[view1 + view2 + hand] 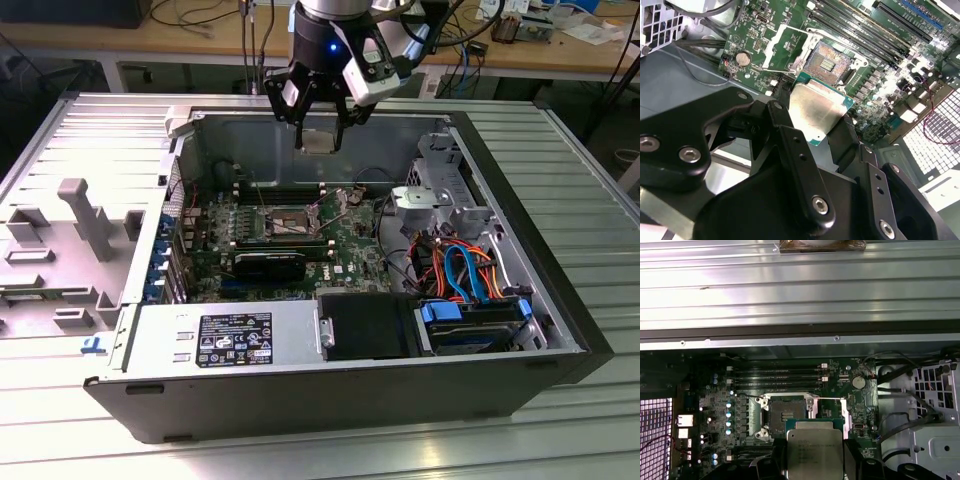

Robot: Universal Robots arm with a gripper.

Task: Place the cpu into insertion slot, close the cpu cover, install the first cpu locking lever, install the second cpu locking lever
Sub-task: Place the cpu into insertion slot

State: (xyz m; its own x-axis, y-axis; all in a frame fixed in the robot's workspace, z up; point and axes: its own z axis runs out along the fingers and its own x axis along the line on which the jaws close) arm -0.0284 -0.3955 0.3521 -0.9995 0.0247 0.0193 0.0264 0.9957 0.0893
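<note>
— Where is the cpu [816, 111]?
— Pinched by its edges in the gripper [320, 128], well above the insertion slot [827, 62].
— The risk?
— Tilted or off-centre, it might bend the slot's pins, or slip out

arm [330, 12] overhead, pointing dn | jaws clamped on cpu [815, 112]

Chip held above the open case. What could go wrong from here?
1. The gripper holds the cpu by its edges, well above the insertion slot; a slip could drop it onto the board.
2. The slot's contacts lie bare in the second wrist view; a tilted landing might bend them.
</note>
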